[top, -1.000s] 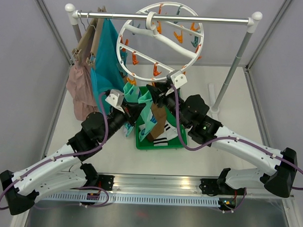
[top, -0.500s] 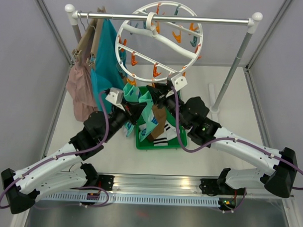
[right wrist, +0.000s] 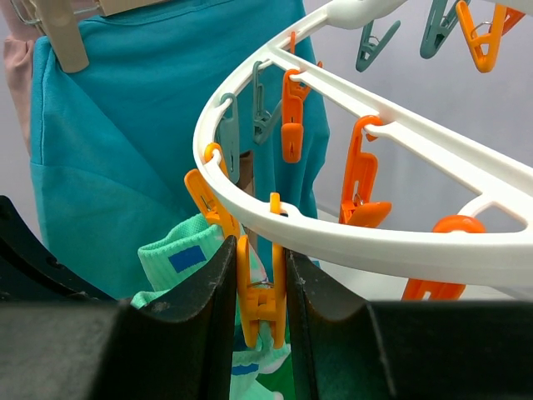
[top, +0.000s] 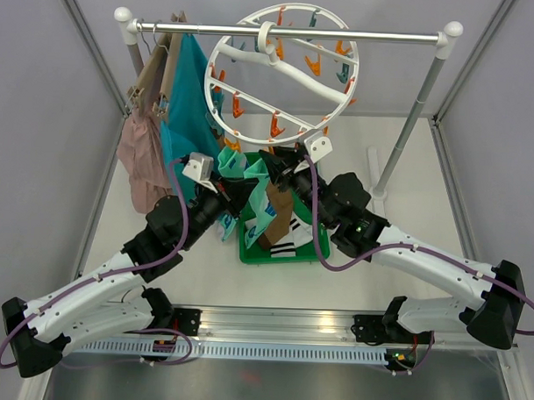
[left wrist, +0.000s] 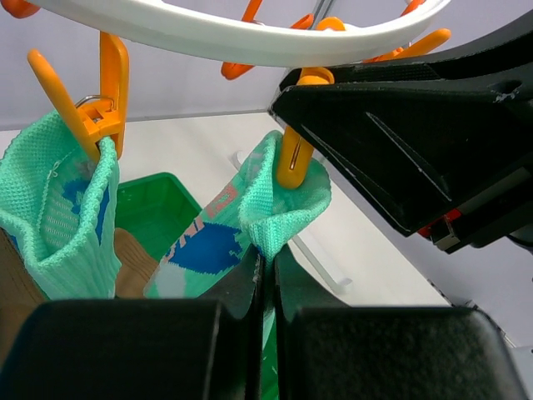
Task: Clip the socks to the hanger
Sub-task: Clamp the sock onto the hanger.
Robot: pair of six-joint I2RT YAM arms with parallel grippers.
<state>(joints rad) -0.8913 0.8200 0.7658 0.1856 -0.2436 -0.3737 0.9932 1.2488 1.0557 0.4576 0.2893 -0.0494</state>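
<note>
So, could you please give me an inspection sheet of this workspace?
Surface: white table, green tray on it.
Job's things: hanger on rail; first mint sock pegged, second mint sock at orange peg; brown sock, striped sock at tray.
Clutter: teal garment, pink garment on rail.
Grippers: left gripper shut on second mint sock; right gripper shut on orange peg.
Cables: purple cables along both arms.
Surroundings: grey walls.
</note>
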